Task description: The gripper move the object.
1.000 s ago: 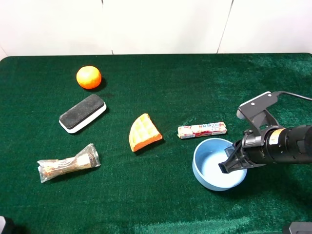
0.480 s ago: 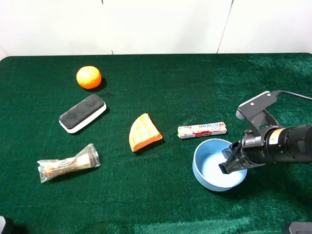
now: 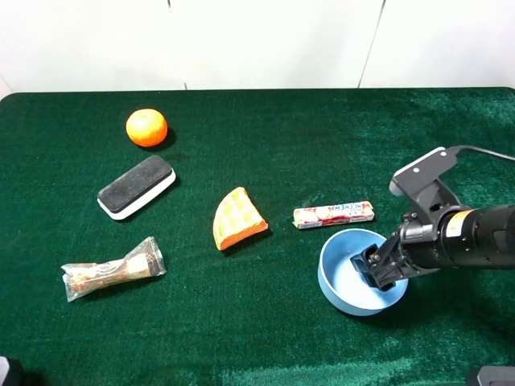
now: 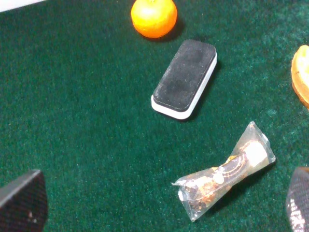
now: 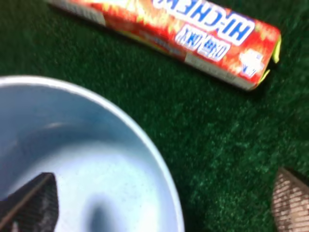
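The light blue bowl sits on the green cloth at the front right, and it fills much of the right wrist view. My right gripper is open and straddles the bowl's right rim. One finger is inside the bowl and the other finger is outside over the cloth. It holds nothing. My left gripper is open and empty, hovering over the left part of the table. Only its two fingertips show.
A Hi-Chew candy stick lies just behind the bowl. An orange waffle wedge is at the centre. A black-and-white eraser, an orange fruit and a wrapped snack lie on the left.
My right gripper's fingers have spread apart at the bowl's rim; before they looked close together. The bowl has hardly moved.
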`<action>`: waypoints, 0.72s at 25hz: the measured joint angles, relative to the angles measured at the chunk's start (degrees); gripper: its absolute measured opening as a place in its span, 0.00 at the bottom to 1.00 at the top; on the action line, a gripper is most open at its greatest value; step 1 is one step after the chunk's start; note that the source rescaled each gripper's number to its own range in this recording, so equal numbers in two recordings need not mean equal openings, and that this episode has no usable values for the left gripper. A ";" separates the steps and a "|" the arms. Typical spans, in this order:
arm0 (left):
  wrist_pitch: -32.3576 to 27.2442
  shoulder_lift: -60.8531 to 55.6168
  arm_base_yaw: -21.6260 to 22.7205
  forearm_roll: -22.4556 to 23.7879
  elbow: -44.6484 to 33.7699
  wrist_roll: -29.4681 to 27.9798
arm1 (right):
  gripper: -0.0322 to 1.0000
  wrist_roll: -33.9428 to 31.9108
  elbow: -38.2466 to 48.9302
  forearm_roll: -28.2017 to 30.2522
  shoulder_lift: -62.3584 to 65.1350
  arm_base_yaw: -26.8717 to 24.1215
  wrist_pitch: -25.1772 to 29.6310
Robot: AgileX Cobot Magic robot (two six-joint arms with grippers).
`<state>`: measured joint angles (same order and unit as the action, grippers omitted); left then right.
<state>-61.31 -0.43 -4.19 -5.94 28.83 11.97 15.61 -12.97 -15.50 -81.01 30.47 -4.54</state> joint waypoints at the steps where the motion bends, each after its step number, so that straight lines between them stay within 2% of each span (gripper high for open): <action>1: 0.00 0.00 0.00 0.00 0.00 0.00 | 0.98 -0.54 0.00 0.00 1.17 0.00 0.05; 8: 0.00 0.00 0.00 0.00 0.00 0.00 | 1.00 -5.68 0.10 -1.20 12.03 0.00 4.54; 15: 0.00 0.00 0.00 0.00 0.00 0.00 | 1.00 -8.69 -3.10 -1.09 23.51 0.00 16.09; 18: 0.00 0.00 0.00 0.00 0.00 0.00 | 1.00 -9.13 -5.38 0.91 27.64 0.00 22.89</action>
<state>-61.31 -0.43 -4.19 -5.94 28.83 11.97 6.48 -18.35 -14.59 -53.37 30.47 18.36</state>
